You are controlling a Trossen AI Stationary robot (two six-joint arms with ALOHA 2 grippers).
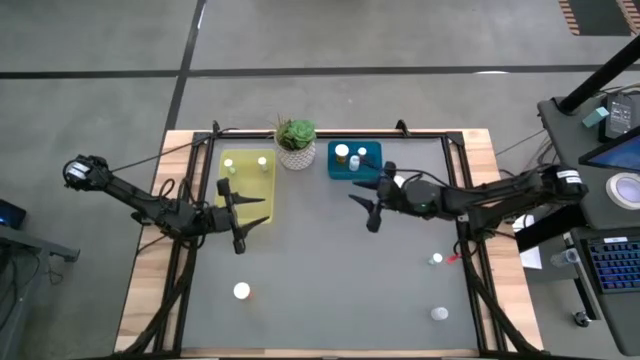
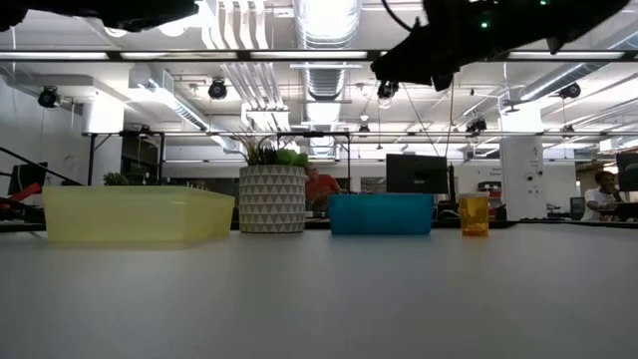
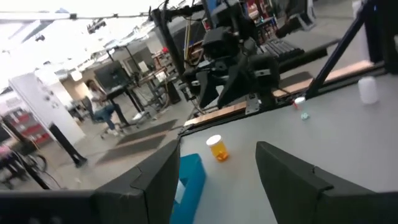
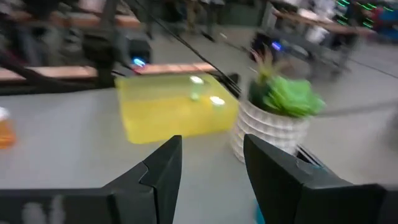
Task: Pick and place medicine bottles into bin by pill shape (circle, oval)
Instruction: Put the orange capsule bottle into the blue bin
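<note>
Grey worktop [image 1: 330, 270] | yellow bin [image 1: 247, 180] at 11 o'clock, teal bin [image 1: 352, 160] at 12, both already holding bottles | loose medicine bottles [image 1: 241, 291] at 7 and 4 o'clock | left gripper [image 1: 236, 212] spread, empty | right gripper [image 1: 368, 201] spread, empty, probably after a drop.

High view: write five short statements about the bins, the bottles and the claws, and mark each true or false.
1. The yellow bin holds bottles. True.
2. The plant stands between the yellow bin and the teal bin. True.
3. The teal bin is empty. False: two bottles with white caps sit in it.
4. The right claw grips a bottle. False: both the right claw and the left claw hold nothing, fingers apart.
5. Every bottle is already in a bin. False: loose bottles remain on the table, one at the front left and two at the right.
</note>
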